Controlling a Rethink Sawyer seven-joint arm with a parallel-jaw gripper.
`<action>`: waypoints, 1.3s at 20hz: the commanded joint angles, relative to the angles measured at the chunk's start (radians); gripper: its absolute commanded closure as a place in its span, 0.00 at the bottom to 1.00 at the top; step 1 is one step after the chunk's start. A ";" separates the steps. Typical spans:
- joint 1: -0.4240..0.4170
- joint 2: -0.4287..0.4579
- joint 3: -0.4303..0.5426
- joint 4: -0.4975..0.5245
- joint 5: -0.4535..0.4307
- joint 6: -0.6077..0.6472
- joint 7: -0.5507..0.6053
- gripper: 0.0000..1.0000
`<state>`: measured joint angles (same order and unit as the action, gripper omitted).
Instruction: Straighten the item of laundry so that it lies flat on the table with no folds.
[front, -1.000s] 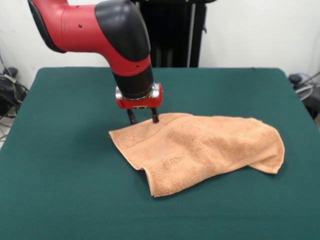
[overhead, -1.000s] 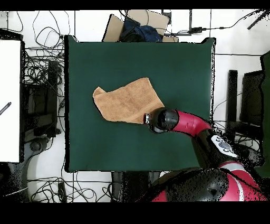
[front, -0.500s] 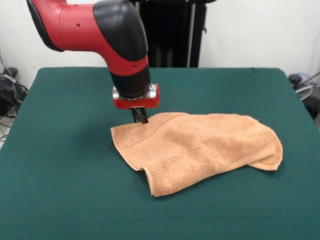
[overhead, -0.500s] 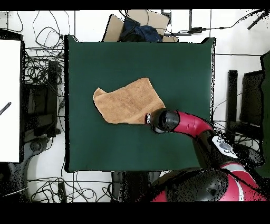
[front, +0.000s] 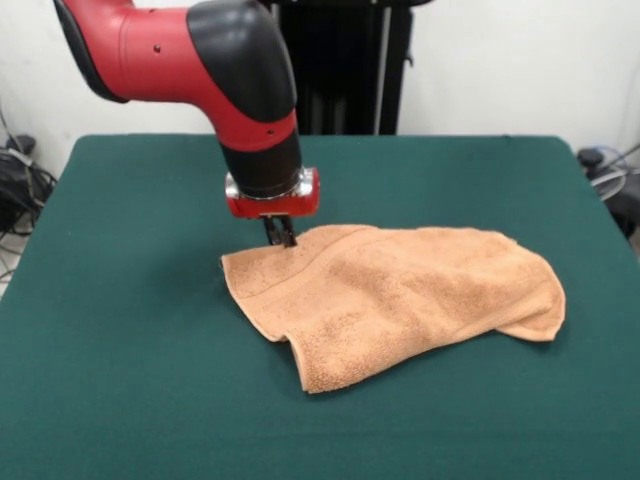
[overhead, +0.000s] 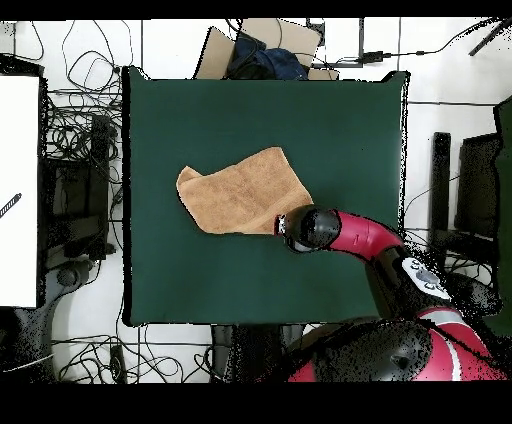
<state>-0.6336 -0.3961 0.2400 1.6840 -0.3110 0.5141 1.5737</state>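
Observation:
The item of laundry (front: 400, 295), a peach-orange terry towel, lies rumpled on the green table (front: 130, 380), right of the middle in the front view. It is folded over itself, with a lifted flap at its near corner and a woven band along its left edge. My gripper (front: 281, 237) points straight down at the towel's far left corner, its two fingers drawn together and shut on the cloth's edge. From overhead, the towel (overhead: 240, 195) sits left of the table's (overhead: 330, 120) centre, and the arm's wrist (overhead: 310, 228) covers its lower right corner and hides the fingers.
A cardboard box (overhead: 262, 48) stands off the table's top edge in the overhead view. Cables (overhead: 75, 130) lie on the floor along the left side beside a white surface (overhead: 18, 190). Bare green tabletop surrounds the towel on all sides.
One second ago the fingers stood apart over the towel's edge; they have since come together on it. The towel's right end shifted slightly. Nothing moved in the last half second.

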 joint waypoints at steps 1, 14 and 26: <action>0.009 0.093 0.056 0.005 -0.018 -0.183 0.114 1.00; -0.021 -0.073 0.053 0.186 -0.009 -0.194 0.143 1.00; -0.043 -0.180 0.055 0.300 0.020 -0.178 0.129 1.00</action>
<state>-0.6791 -0.5402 0.2402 1.9072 -0.3108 0.3641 1.5737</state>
